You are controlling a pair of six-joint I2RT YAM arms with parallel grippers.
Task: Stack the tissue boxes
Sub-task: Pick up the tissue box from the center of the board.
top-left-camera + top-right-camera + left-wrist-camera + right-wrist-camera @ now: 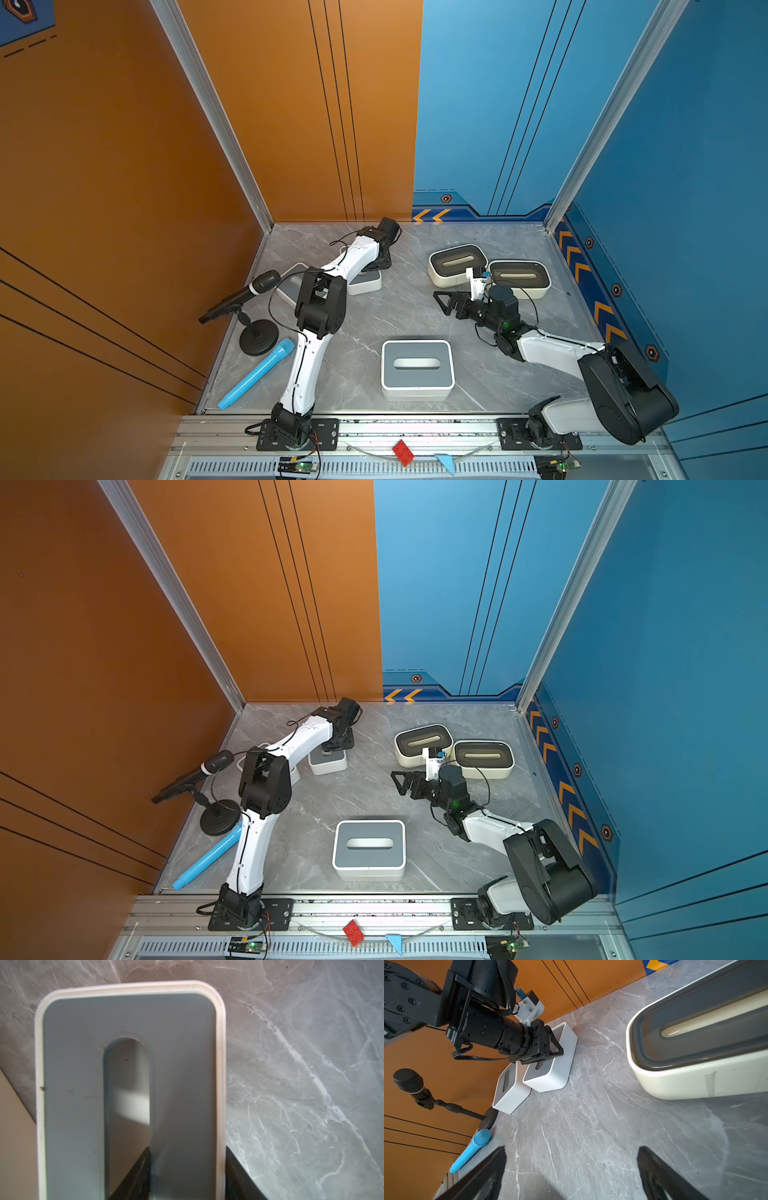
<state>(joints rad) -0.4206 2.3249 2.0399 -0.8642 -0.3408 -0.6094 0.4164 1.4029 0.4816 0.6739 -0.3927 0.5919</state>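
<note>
At the far left of the table, the left pincer is closed on the held grey-topped box. The left wrist view shows the grip. The inner finger sits inside the oval slot and the outer finger sits outside the white wall, so the strip of lid between them is clamped. The box rests on the table. The neighbour box is to its left, touching or just beside it; which cannot be told. The middle box, also grey-topped, stands alone near the front centre. The far cream box and the right cream box lie close together at the far right. The right pincer hangs wide open above bare table near them and holds nothing.

Likely faults from this state:

- **Tilt on lift.** The grip takes one side of the lid, not the body. The box will probably hang tilted and may swing.
- **Lid separation.** Whether the lid is fixed cannot be told. A loose lid could come away alone.
- **Neighbour disturbed.** A lift that is not straight up could drag or tip the neighbour box.
- **Poor landing.** A tilted box set on another may land off-centre and slide off.
- **Side collision.** The black microphone and the blue microphone are near the left arm, and a low sweep could strike them.
</note>
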